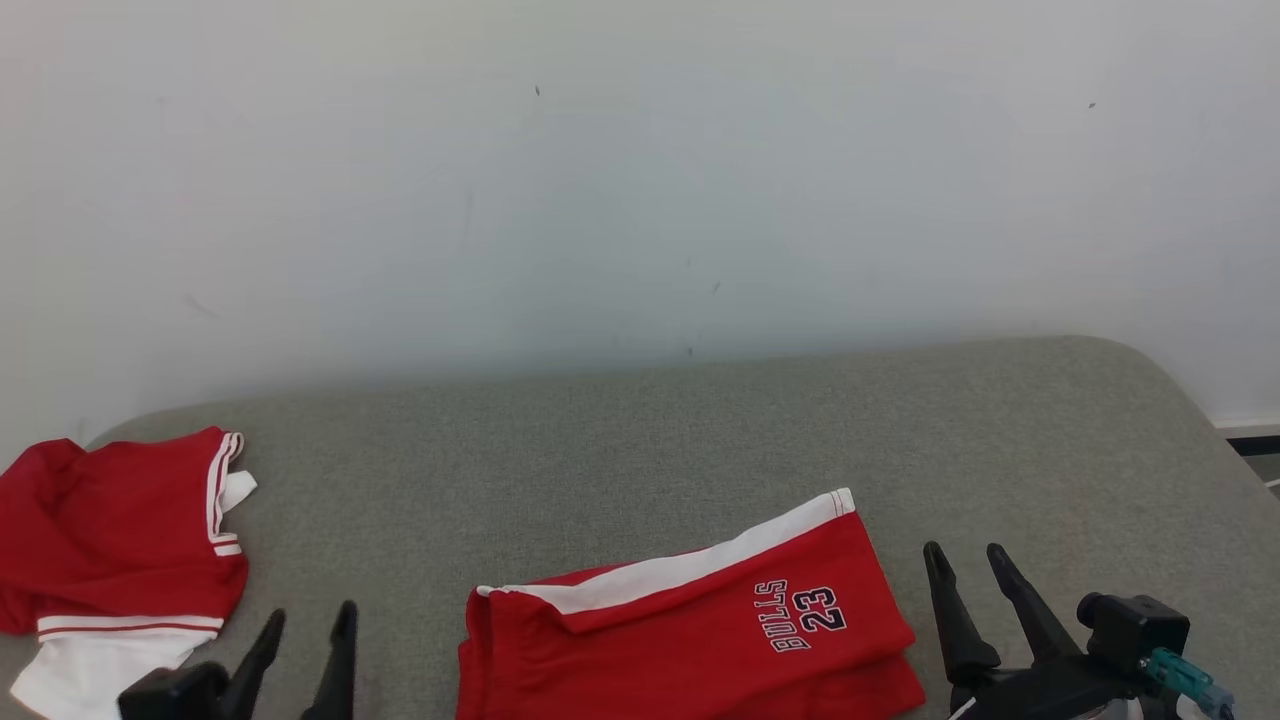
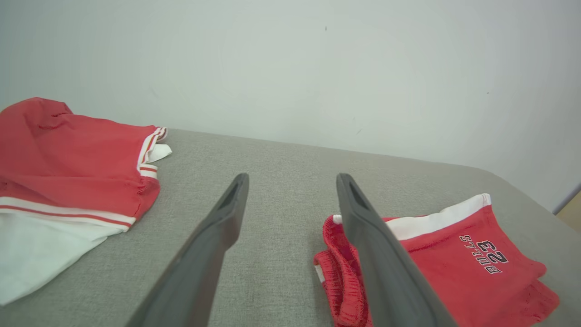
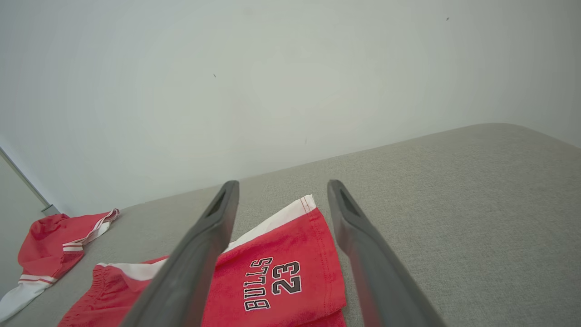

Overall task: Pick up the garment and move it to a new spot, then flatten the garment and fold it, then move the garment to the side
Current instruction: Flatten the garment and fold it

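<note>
- Shorts (image 1: 690, 640), red with a white band and "BULLS 23", lie folded on the grey worktop (image 1: 640, 440), middle, close to the robot.
- Left gripper (image 1: 308, 612): jaws spread, empty, just left of the shorts.
- Right gripper (image 1: 964, 552): jaws spread, empty, just right of them.
- Second garment (image 1: 110, 530), red and white, lies crumpled at the far left.

We find the shorts (image 1: 700, 630) on the table (image 1: 700, 430), at the middle of its near edge. The jersey (image 1: 110, 540) lies at the left edge, well apart from them. Our left gripper (image 1: 311, 610) stands between the two, our right gripper (image 1: 963, 549) just right of the shorts. The wall (image 1: 640, 180) rises behind the far edge.
</note>
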Robot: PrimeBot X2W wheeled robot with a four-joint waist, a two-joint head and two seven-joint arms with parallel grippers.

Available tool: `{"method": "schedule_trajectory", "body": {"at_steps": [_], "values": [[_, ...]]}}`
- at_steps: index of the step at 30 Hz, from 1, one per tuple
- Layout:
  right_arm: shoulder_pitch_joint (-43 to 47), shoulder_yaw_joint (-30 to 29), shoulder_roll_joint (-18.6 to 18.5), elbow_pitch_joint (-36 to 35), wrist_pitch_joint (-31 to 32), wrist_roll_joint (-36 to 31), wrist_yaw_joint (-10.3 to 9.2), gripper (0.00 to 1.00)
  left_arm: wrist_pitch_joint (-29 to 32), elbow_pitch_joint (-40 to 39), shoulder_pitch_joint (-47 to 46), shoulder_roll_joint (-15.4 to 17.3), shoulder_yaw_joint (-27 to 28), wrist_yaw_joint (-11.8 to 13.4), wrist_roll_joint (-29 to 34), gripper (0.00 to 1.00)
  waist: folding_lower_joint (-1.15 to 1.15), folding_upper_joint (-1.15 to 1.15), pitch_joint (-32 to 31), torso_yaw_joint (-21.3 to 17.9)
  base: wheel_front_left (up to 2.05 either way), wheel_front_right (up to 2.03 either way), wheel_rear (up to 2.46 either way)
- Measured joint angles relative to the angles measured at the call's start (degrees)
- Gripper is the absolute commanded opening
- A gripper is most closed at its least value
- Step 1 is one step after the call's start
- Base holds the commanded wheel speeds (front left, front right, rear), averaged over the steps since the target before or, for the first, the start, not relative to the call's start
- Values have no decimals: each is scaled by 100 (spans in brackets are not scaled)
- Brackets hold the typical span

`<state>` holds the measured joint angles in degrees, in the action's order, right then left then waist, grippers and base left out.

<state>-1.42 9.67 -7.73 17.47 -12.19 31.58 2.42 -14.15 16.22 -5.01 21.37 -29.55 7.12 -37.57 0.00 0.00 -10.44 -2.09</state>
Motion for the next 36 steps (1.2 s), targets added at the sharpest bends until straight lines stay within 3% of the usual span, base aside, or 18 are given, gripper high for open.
{"method": "schedule_trajectory", "body": {"at_steps": [8,23,30,33,36], "values": [[174,3,-40,-300,69,2,-97,100,7,27,700,-157,621,0,240,100,0,0,-63,-76,0,0,0],[311,8,-24,-593,485,177,-148,100,388,-369,836,-364,909,0,899,100,0,0,-18,-95,0,0,0],[-89,434,-335,-74,1702,209,-108,100,700,-646,825,-472,779,0,1244,100,0,0,60,-80,0,0,0],[-374,500,-550,321,2229,130,-151,100,834,-767,769,-512,671,0,1348,100,1,0,134,-29,0,0,0],[-798,464,-528,692,2666,213,-220,100,947,-817,620,-523,646,0,1461,100,1,0,210,47,0,0,0]]}}
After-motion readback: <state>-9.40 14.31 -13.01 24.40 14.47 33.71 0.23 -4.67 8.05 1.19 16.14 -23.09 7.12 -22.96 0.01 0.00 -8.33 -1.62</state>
